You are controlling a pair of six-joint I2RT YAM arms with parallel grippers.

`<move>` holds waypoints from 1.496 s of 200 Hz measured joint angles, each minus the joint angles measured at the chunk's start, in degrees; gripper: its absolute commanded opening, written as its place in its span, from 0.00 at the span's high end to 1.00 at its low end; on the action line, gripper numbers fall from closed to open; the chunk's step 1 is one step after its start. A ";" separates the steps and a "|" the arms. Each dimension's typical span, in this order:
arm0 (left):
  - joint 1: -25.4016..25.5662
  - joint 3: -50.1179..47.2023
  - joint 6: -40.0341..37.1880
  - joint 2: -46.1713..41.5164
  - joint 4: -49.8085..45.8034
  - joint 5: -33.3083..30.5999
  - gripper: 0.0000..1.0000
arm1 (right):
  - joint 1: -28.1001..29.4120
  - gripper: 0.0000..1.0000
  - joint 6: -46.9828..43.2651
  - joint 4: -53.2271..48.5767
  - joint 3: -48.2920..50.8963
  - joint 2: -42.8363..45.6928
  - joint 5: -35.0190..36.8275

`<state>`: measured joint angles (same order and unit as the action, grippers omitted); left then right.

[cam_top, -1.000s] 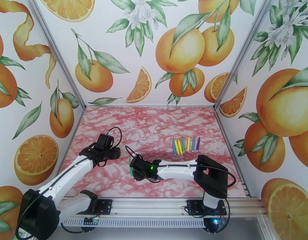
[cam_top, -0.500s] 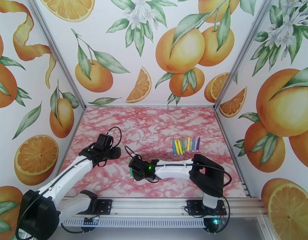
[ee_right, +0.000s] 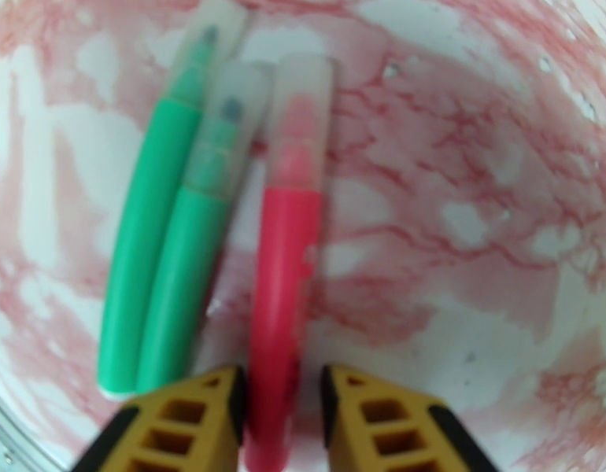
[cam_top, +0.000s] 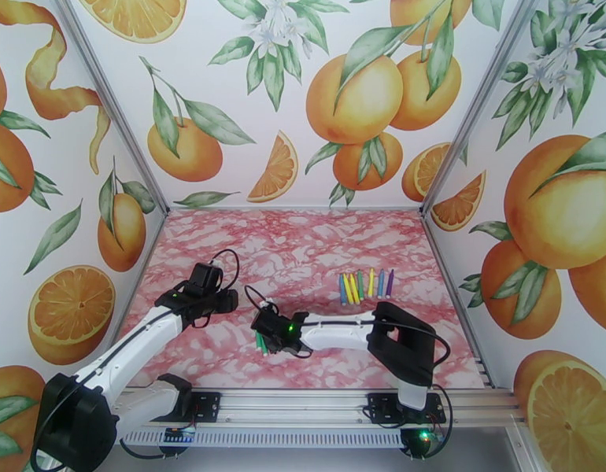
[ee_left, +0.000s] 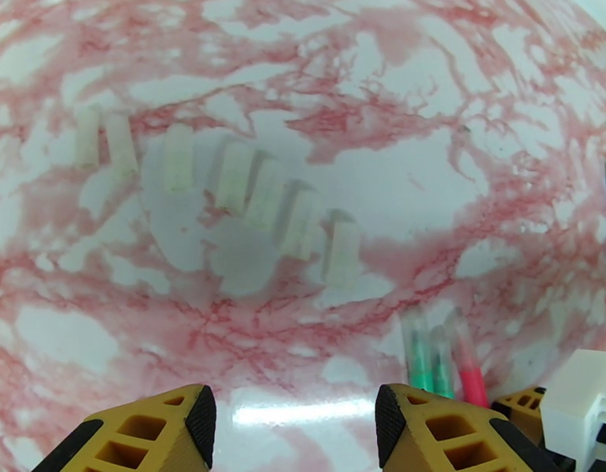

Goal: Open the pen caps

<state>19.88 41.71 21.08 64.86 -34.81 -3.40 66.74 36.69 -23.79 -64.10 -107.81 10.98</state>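
Two green pens (ee_right: 157, 253) and a red pen (ee_right: 283, 253) lie side by side on the marble table, each with a translucent cap (ee_right: 299, 96) on its far end. My right gripper (ee_right: 281, 387) is low over them, its yellow fingers (ee_right: 216, 403) on both sides of the red pen's near end. From above, this gripper (cam_top: 261, 340) sits at centre front. My left gripper (ee_left: 295, 411) hovers open and holds nothing. Beyond it, several loose clear pen caps (ee_left: 264, 194) lie in a row. The same three pens (ee_left: 441, 367) show at its lower right.
A row of several coloured pens (cam_top: 364, 285) lies at the right middle of the table. The left gripper (cam_top: 223, 300) hangs left of the right one. Printed walls close the table on three sides, and the arm rail (cam_top: 303, 403) runs along the front.
The right arm has drawn a little to the left and its fingers have narrowed around the red pen. The left arm has not moved.
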 measured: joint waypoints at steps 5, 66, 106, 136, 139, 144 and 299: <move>0.00 0.00 0.00 0.00 0.04 -0.02 0.42 | 0.00 0.67 0.00 -0.07 -0.09 -0.04 0.11; 0.00 0.00 0.02 0.00 0.09 0.00 0.42 | 0.00 0.71 0.20 -2.03 -1.68 -1.07 1.07; -0.11 0.00 0.24 -0.61 0.09 0.00 0.42 | 0.13 0.76 0.96 -2.12 -1.68 -1.11 2.08; -0.11 0.00 0.61 -0.85 0.09 0.22 0.42 | 0.24 0.80 1.33 -1.64 -1.29 -0.94 2.84; -0.11 0.00 0.66 -0.85 0.11 0.33 0.42 | 0.28 0.80 1.44 -1.53 -1.18 -0.94 2.97; -0.11 0.00 0.70 -0.85 0.11 0.46 0.42 | 0.35 0.81 1.51 -1.25 -0.94 -0.79 3.30; -0.09 0.00 5.22 1.75 9.40 20.33 0.42 | -5.40 0.85 1.49 10.80 18.86 19.76 5.77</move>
<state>19.79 41.71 26.30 66.61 -25.41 16.93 61.34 38.17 -12.99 -45.23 -88.05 16.75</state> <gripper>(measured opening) 0.584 0.149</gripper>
